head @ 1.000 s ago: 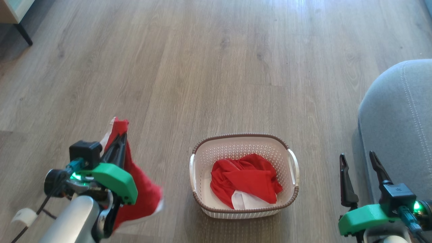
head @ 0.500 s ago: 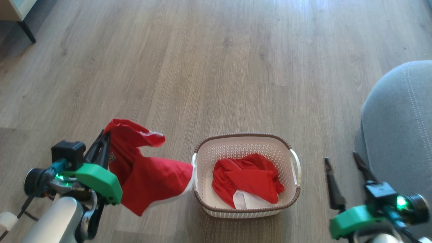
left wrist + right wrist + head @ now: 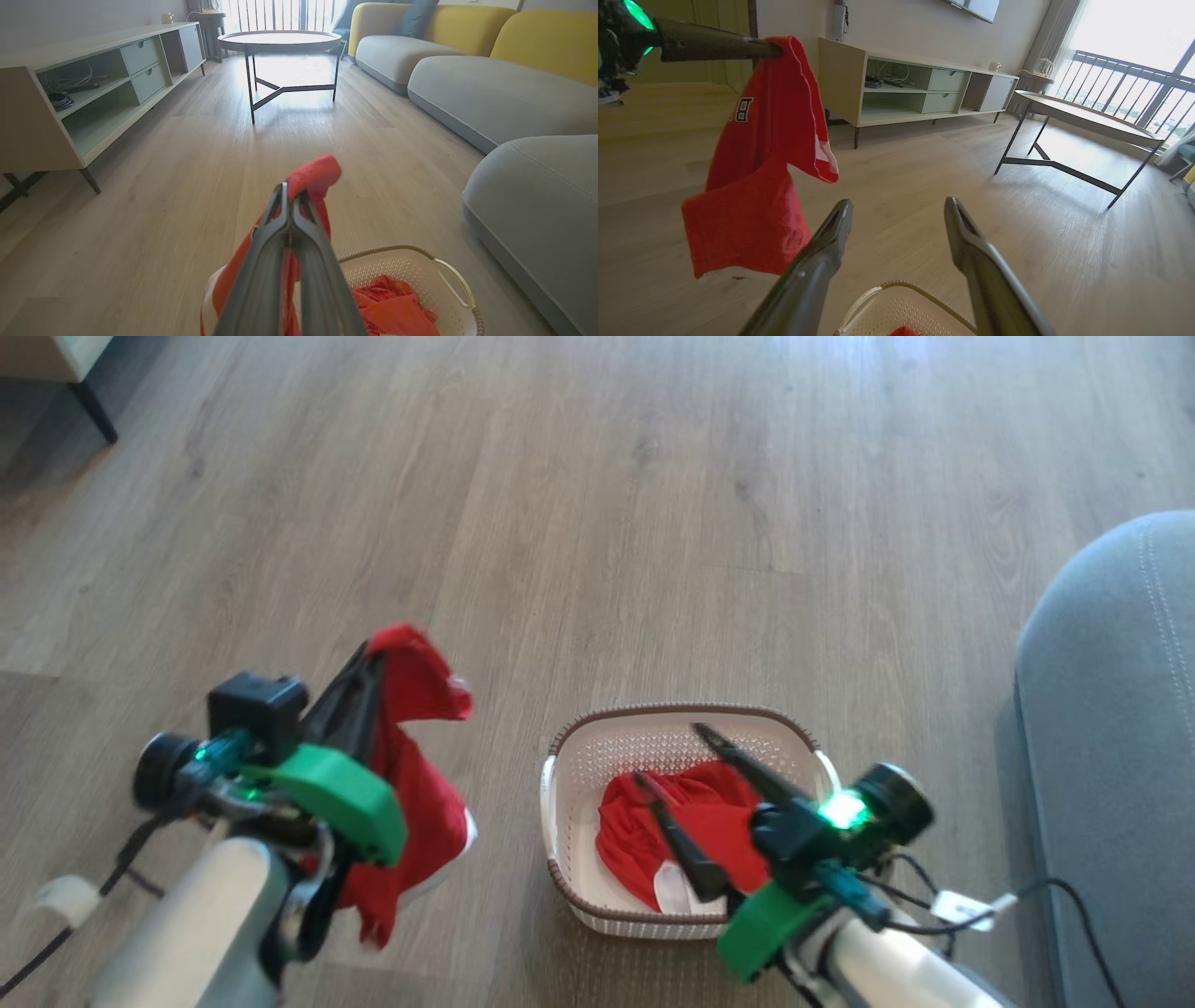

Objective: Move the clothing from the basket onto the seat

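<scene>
My left gripper [image 3: 364, 663] is shut on a red garment [image 3: 425, 793] that hangs above the floor, left of the basket. The left wrist view shows its fingers [image 3: 289, 219] pinched together on the red cloth [image 3: 315, 172]. The cream basket [image 3: 653, 712] with its brown rim stands on the floor and holds more red clothing [image 3: 635, 840] with a white patch. My right gripper [image 3: 668, 752] hovers open over the basket, nothing between its fingers [image 3: 831, 233]. Its wrist view shows the hanging garment [image 3: 756, 186] and the basket rim [image 3: 887, 289] below. The grey seat [image 3: 1111, 709] lies to the right.
Wood floor surrounds the basket. A round coffee table [image 3: 280, 39] on dark legs stands farther off, a low pale sideboard [image 3: 70, 93] runs along the left wall, and a grey and yellow sofa [image 3: 490, 88] continues behind the seat. A cabinet leg [image 3: 93, 411] shows at top left.
My right gripper has swung from beside the seat to above the basket, still open. The left gripper keeps its hold while the garment swings under it.
</scene>
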